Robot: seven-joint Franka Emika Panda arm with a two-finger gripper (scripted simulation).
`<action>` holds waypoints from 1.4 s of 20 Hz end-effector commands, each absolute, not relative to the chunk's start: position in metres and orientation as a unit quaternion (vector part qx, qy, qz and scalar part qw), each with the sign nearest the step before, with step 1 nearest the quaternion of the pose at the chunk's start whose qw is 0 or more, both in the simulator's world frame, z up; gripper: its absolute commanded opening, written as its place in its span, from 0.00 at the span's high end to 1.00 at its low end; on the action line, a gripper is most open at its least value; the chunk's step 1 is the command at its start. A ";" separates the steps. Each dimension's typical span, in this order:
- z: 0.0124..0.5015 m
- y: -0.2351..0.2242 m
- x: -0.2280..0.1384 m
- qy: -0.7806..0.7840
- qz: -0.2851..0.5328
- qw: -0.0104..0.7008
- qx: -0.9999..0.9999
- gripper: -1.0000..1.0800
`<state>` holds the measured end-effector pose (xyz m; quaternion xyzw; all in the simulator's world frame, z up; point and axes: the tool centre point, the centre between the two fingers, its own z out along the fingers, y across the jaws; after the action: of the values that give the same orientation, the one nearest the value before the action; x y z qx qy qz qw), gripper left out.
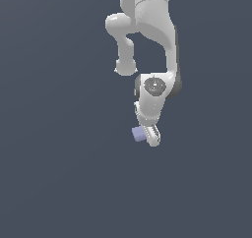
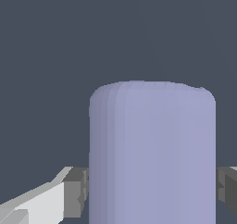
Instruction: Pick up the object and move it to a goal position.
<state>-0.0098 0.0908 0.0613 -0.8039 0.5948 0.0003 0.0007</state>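
Note:
The object (image 1: 138,133) is a small pale lavender-blue block. In the exterior view it sits at the tip of my white gripper (image 1: 145,134), on the exterior view's left of the fingers. In the wrist view the block (image 2: 152,158) fills the middle, close up, with rounded upper corners. My grey finger pads (image 2: 76,190) press against both of its sides, so the gripper (image 2: 152,190) is shut on the block. Whether the block rests on the floor or hangs above it cannot be told.
The plain dark grey-blue ground (image 1: 59,173) spreads all around with nothing else on it. My white arm (image 1: 152,30) comes down from the top of the exterior view.

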 end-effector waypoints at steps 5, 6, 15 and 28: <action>0.108 0.078 -0.033 0.595 0.001 0.001 -0.804 1.00; 0.116 0.076 -0.037 0.595 0.001 0.001 -0.804 1.00; 0.188 0.056 -0.071 0.595 0.001 0.001 -0.804 1.00; 0.263 0.036 -0.103 0.595 0.000 0.000 -0.804 1.00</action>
<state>-0.1006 0.0377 0.2573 -0.8035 0.5953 -0.0002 0.0004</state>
